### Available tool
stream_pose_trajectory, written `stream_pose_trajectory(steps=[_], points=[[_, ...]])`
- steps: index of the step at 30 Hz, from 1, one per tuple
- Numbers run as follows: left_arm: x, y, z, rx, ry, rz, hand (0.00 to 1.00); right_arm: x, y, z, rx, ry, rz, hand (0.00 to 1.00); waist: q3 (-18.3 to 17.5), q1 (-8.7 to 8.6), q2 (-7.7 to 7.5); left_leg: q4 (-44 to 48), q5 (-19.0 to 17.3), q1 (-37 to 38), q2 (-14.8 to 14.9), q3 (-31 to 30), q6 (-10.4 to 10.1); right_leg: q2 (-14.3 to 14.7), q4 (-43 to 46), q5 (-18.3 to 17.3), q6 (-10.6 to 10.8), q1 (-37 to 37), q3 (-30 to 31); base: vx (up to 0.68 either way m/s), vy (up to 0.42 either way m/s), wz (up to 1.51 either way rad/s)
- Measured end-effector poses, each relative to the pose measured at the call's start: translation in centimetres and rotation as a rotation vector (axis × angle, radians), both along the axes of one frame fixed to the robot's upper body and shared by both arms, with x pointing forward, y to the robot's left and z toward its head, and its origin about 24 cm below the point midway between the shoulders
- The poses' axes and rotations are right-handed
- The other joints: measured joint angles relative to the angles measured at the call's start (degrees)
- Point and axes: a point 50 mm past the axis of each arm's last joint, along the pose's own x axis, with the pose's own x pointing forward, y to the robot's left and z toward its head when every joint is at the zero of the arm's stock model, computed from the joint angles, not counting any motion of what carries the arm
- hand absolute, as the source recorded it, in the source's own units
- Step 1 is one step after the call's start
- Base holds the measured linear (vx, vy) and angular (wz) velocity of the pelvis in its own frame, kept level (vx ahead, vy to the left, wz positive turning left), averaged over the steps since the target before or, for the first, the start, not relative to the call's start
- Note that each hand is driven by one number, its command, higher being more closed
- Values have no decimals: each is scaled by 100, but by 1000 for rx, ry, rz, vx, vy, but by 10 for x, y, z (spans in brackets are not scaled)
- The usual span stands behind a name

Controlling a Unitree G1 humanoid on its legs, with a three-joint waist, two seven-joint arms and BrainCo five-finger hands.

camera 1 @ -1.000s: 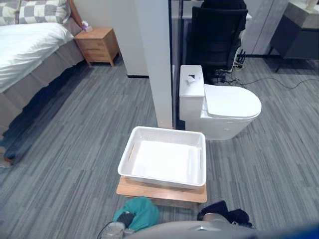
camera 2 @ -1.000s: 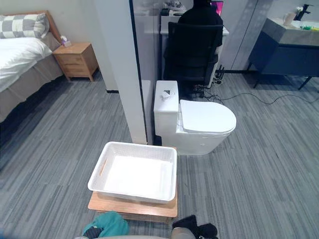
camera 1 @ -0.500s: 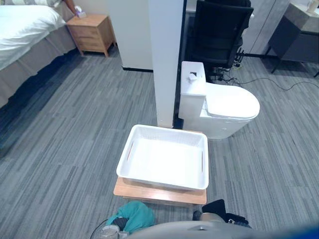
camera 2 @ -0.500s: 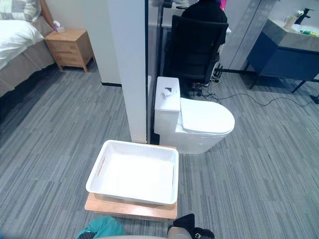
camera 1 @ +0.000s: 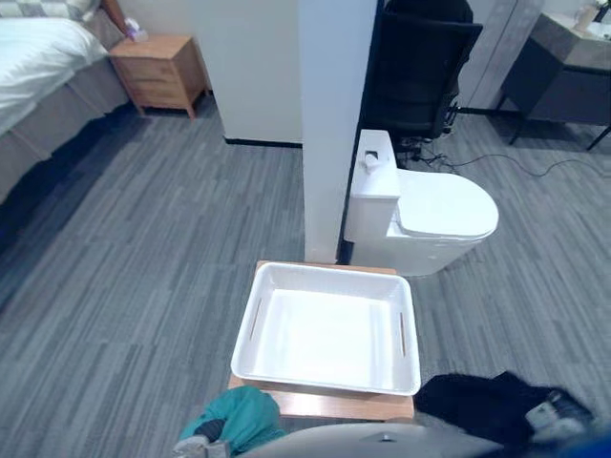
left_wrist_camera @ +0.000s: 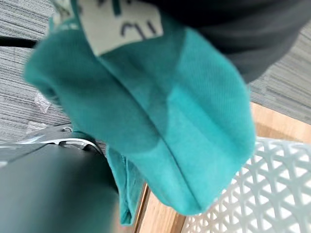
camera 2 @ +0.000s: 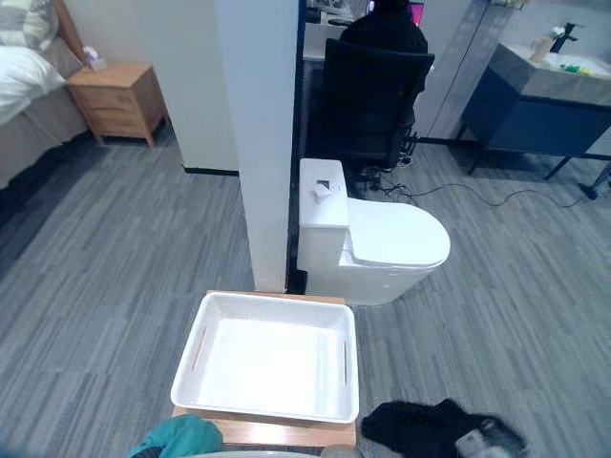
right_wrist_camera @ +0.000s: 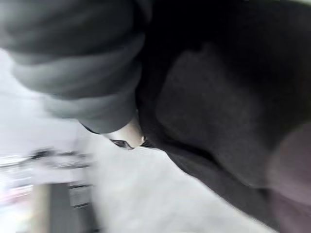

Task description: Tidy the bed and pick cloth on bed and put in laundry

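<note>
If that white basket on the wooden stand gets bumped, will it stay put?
Probably not firmly. The white basket looks like thin perforated plastic and is empty, so likely light and easy to shove. It covers nearly all of the wooden stand, so a hard push could slide an edge off and tip it.

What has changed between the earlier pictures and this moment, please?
The right robot hand swung the black cloth outward to the robot's right, beside the white basket. The teal cloth stays low at the left; the basket remains empty on its wooden stool. The camera shifted too.
</note>
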Motion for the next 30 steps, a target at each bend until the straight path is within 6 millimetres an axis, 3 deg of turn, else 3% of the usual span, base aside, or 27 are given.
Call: stream_pose_trajectory(steps=[1,2,4,5,7,9,10,13,17,20,24,30], points=[[-1,-1,0,-3,5,-5,100,21,-14,26,-83,-55,33,100,3,-6,37,-5,0,-29,3,-22,1,14,22,-5,-3,-51,4,-30,-25,-5],[-1,-1,-1,-5,7,-8,100,31,-20,38,-121,-77,51,100,-6,-17,54,-6,0,-59,11,-43,1,24,22,-5,-3,-80,4,-32,-47,0],[-2,-5,-2,-20,21,-34,100,71,-31,80,-228,-155,125,100,-14,-82,124,-7,0,-189,34,-139,2,77,18,-5,-4,-183,2,-47,-47,8],[-3,-6,-2,-22,25,-42,100,80,-31,88,-244,-174,144,100,-14,-80,134,-6,0,-195,57,-139,2,100,18,-5,-4,-194,2,-57,-66,0],[-8,-14,-4,-45,37,-48,100,113,-26,117,-314,-201,264,100,-36,-55,195,-15,0,-211,137,-149,2,188,12,-22,-22,-212,2,-50,-100,-2],[-10,-21,-6,-51,37,-44,100,130,-21,133,-357,-210,351,100,-54,-22,227,-28,1,-219,175,-188,2,230,13,-22,-22,-238,1,-61,-84,3],[-10,-28,-8,-58,27,-44,100,148,-16,154,-411,-228,448,100,-67,22,248,-47,9,-249,195,-263,13,253,-2,-23,-22,-266,0,-75,-68,5],[-13,-35,-8,-34,14,-62,100,169,-2,195,-520,-279,645,100,-107,51,257,-133,131,-311,192,-305,4,265,-8,-22,-22,-350,1,-85,-53,6],[-17,-35,-8,-7,16,-59,100,171,43,233,-663,-447,849,100,-109,-26,258,-220,227,-329,197,-330,4,282,-62,-18,-14,-361,30,-43,-38,3],[-22,-33,-8,6,32,-66,100,168,76,244,-705,-553,975,100,-145,-99,231,-225,235,-355,207,-301,1,309,-68,-18,-13,-386,149,-22,-22,-7],[-25,-33,-8,11,39,-84,100,166,118,253,-721,-656,1156,100,-296,-119,160,-218,239,-391,210,-266,2,325,-68,-12,-7,-440,220,6,-9,-6],[-30,-28,-8,28,38,-87,100,169,178,243,-616,-716,1449,100,-434,-73,26,-208,239,-376,210,-285,2,321,-95,-6,-6,-392,247,-1,1,2]])
